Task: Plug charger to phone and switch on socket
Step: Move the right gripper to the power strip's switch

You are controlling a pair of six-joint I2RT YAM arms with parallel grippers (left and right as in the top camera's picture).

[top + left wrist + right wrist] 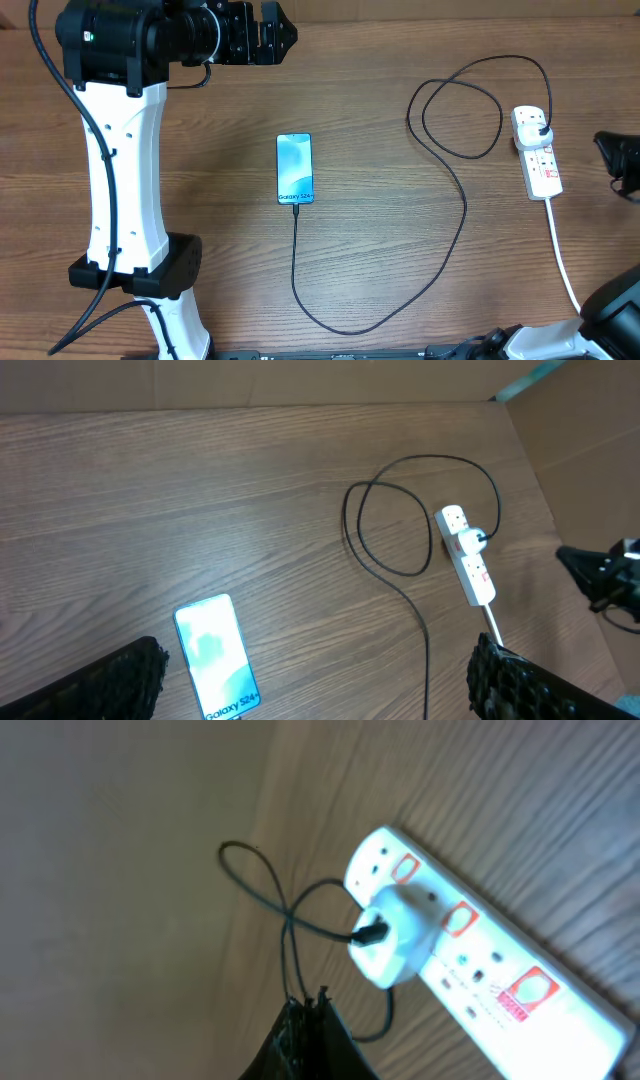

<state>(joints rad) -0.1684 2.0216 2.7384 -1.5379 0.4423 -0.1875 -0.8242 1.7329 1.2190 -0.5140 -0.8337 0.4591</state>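
The phone (294,168) lies flat mid-table, its teal screen up, also seen in the left wrist view (215,660). The charger (462,215), a thin black cable, meets the phone's lower edge, curves along the table's near side and loops up to a plug (393,937) seated in the socket (537,155). The socket (500,980) is a white strip with red switches; I cannot tell their position. My left gripper (283,35) is open, high over the far left side, its fingers (100,685) wide apart. My right gripper (312,1002) is shut and empty, just right of the socket (468,555).
The socket's thick white cord (562,260) runs toward the table's near right corner. The left arm's white column (125,180) stands over the table's left side. A brown cardboard wall (590,450) rises beyond the right edge of the table.
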